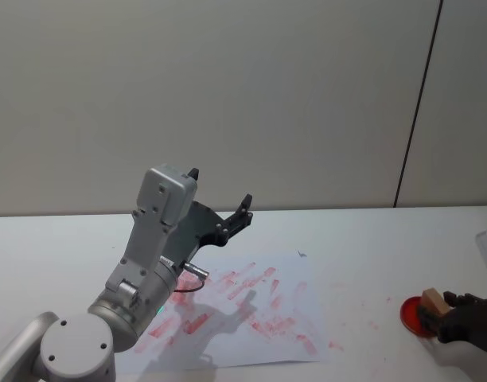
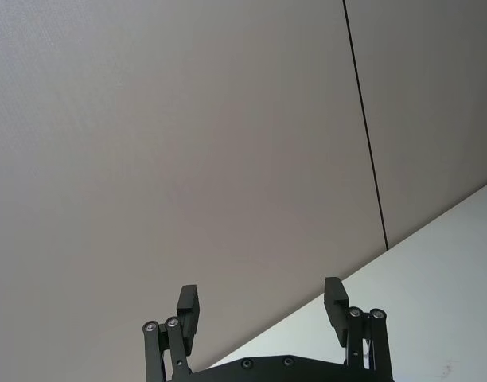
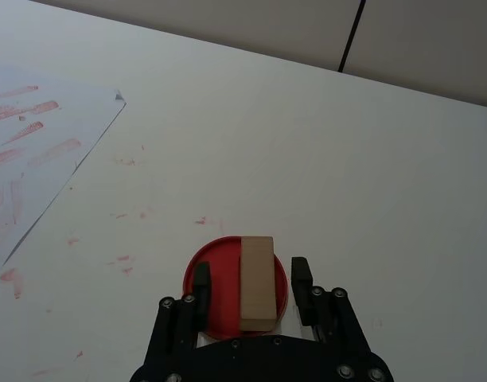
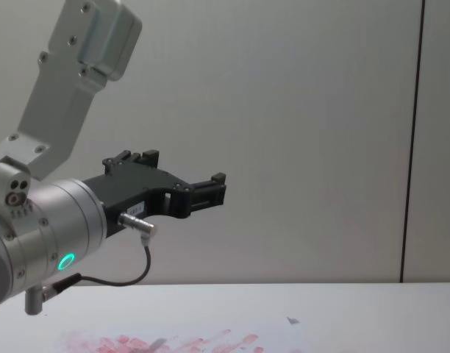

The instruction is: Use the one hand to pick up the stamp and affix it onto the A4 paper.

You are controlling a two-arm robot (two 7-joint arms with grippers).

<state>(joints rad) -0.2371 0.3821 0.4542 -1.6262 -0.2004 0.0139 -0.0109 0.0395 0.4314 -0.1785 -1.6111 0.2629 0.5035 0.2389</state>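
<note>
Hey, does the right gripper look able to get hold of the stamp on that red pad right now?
Probably yes. The right gripper is open with a finger on each side of the stamp, which rests on the red ink pad; nothing blocks it.

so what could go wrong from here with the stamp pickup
1. The right tool straddles the stamp with open fingers, and the stamp sits off-centre, nearer one finger. Closing could nudge or tilt it on the red ink pad.
2. The A4 paper lies well to the left, so a loose grip may drop the inked stamp onto the table, which already shows red specks.
3. The left tool is raised above the paper's far side and should not crowd the approach.
</note>
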